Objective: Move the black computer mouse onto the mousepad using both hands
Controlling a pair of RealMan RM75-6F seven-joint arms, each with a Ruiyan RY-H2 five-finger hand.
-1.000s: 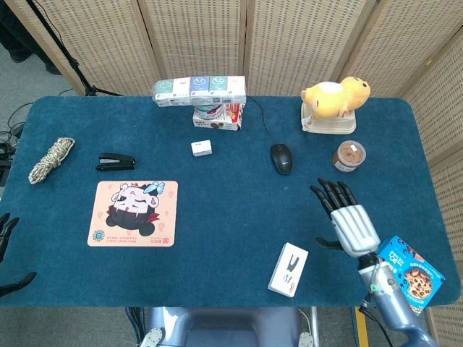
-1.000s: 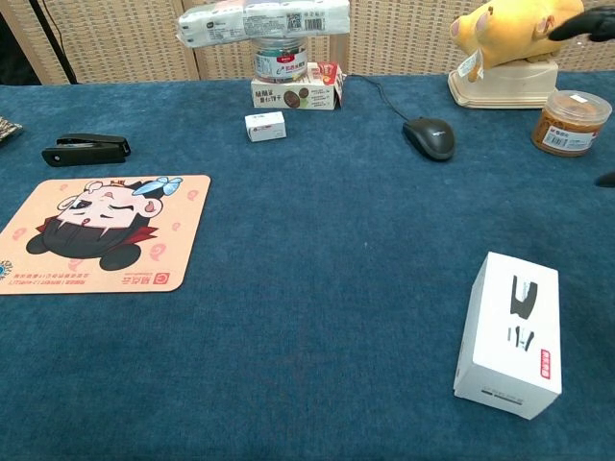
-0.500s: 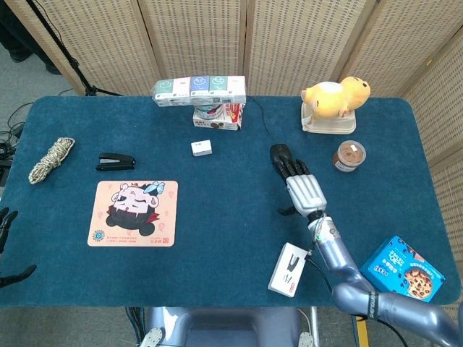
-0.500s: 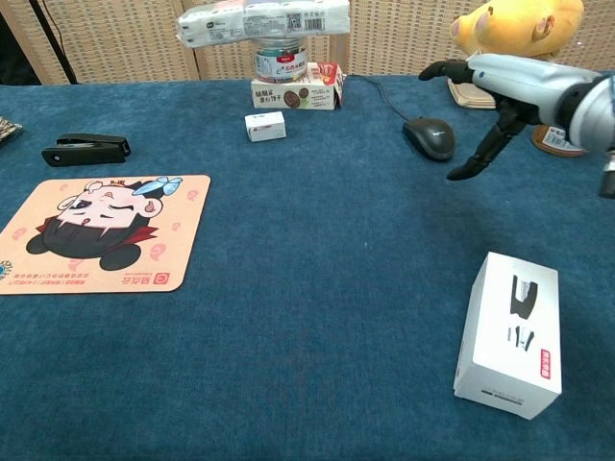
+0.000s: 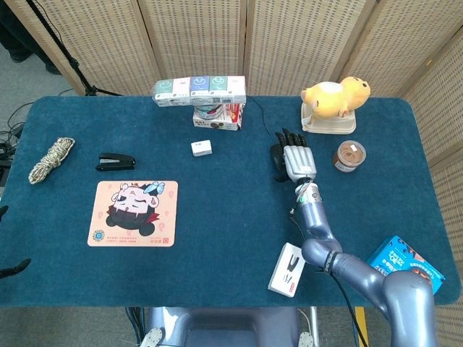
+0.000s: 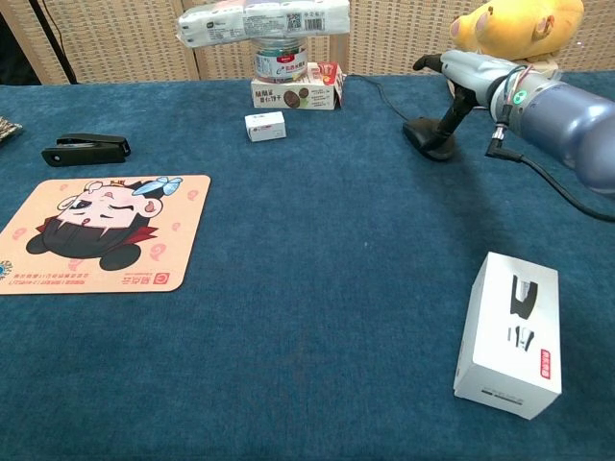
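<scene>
The black computer mouse (image 5: 278,160) (image 6: 423,135) lies at the table's back right, its cable running toward the back edge. My right hand (image 5: 295,155) (image 6: 463,75) hovers over it with the fingers stretched out and apart. In the chest view its thumb reaches down to the mouse's right side, and nothing is gripped. The cartoon mousepad (image 5: 134,213) (image 6: 96,235) lies flat at the front left, with nothing on it. Of my left hand (image 5: 13,267) only dark fingertips show at the far left edge, spread apart and holding nothing.
A black stapler (image 5: 116,161) and a rope coil (image 5: 52,159) lie behind the mousepad. A small white box (image 5: 202,148), stacked tissue packs (image 5: 199,92), a yellow plush (image 5: 334,97) and a jar (image 5: 350,155) surround the mouse. A white box (image 5: 288,270) and a cookie box (image 5: 405,267) sit front right.
My right hand has moved from the front right toward the back and now covers the mouse, thumb lowered to its side. My left hand has slipped further out of view.
</scene>
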